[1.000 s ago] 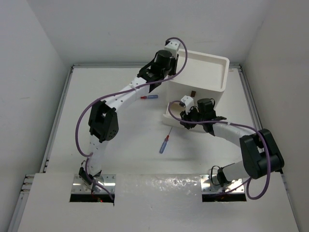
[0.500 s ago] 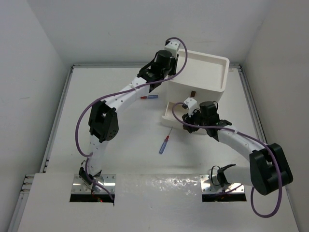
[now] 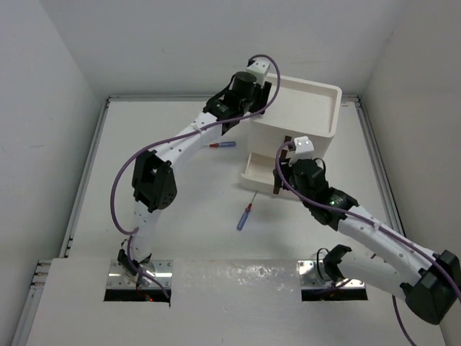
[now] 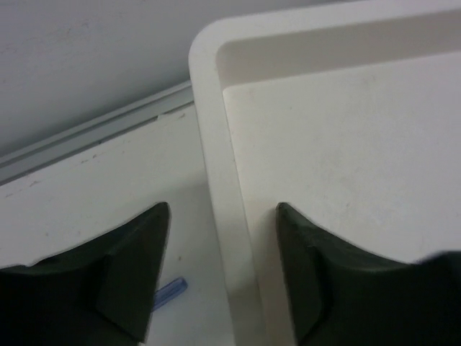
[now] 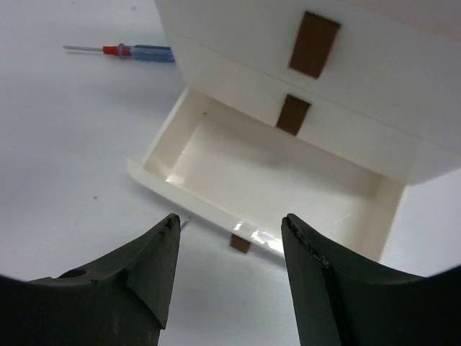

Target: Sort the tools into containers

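The containers, a white drawer stack (image 3: pixel 306 133), stand at the back right. Their bottom drawer (image 3: pixel 258 169) is pulled out and looks empty (image 5: pixel 274 162) in the right wrist view. One blue-and-red screwdriver (image 3: pixel 223 145) lies left of the stack (image 5: pixel 137 52), and its blue handle end (image 4: pixel 169 292) shows in the left wrist view. Another (image 3: pixel 245 215) lies in front of the open drawer. My left gripper (image 3: pixel 253 97) is open, its jaws astride the top tray's left rim (image 4: pixel 220 166). My right gripper (image 5: pixel 230 220) is open and empty, just in front of the drawer (image 3: pixel 282 174).
Brown tab handles (image 5: pixel 314 43) (image 5: pixel 292 114) mark the two shut drawers, and a third (image 5: pixel 240 244) hangs on the open drawer's front. The top tray (image 4: pixel 346 158) shows a bare floor. White walls enclose the table on three sides.
The left gripper has opened over the tray rim. The right arm has drawn back from the drawer front, its elbow swinging to the lower right and its jaws spreading wider.
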Motion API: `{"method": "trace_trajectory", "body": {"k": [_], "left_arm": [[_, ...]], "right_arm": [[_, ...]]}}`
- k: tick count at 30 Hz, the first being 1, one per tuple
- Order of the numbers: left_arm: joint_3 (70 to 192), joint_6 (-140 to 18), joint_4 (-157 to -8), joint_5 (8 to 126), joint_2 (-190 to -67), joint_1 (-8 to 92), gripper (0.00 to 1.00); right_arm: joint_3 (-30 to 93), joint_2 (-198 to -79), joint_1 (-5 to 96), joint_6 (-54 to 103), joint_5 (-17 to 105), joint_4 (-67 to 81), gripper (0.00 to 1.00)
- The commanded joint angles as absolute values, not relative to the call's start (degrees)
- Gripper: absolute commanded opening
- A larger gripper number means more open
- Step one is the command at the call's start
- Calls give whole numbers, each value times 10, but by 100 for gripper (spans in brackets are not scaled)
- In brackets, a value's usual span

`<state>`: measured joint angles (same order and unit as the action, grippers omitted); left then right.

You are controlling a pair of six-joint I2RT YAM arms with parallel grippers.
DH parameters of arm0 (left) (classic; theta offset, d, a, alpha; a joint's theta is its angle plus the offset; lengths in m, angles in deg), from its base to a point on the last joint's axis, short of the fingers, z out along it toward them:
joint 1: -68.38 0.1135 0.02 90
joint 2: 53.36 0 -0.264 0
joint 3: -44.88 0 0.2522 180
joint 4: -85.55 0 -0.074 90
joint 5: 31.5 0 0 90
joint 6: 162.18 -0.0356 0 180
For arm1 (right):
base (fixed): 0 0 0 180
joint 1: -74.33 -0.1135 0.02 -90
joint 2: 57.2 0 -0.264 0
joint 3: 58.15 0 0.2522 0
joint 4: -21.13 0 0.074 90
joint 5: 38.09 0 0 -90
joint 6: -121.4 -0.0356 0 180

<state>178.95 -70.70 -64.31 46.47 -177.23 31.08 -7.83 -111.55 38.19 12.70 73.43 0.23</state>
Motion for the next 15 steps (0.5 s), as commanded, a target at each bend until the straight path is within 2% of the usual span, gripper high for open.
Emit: {"method": "trace_trajectory", "body": {"k": [1, 2, 6, 8, 15], "left_arm": [[1812, -740, -554, 466, -1759, 313, 60], [1811, -749, -550, 462, -1750, 313, 75], [1766, -781, -546, 436, -1667, 313, 94], [1741, -790, -553, 433, -1632, 313, 99], [1611, -811, -541, 396, -1472, 336, 100]], "right_arm": [[-91, -1131, 315, -20, 875, -5, 57], [-95, -1141, 294, -39, 906, -2, 58], [-85, -1243, 178, -112, 952, 14, 62], [-69, -1284, 165, -136, 950, 8, 64], [-72, -1431, 149, -209, 890, 115, 64]]}}
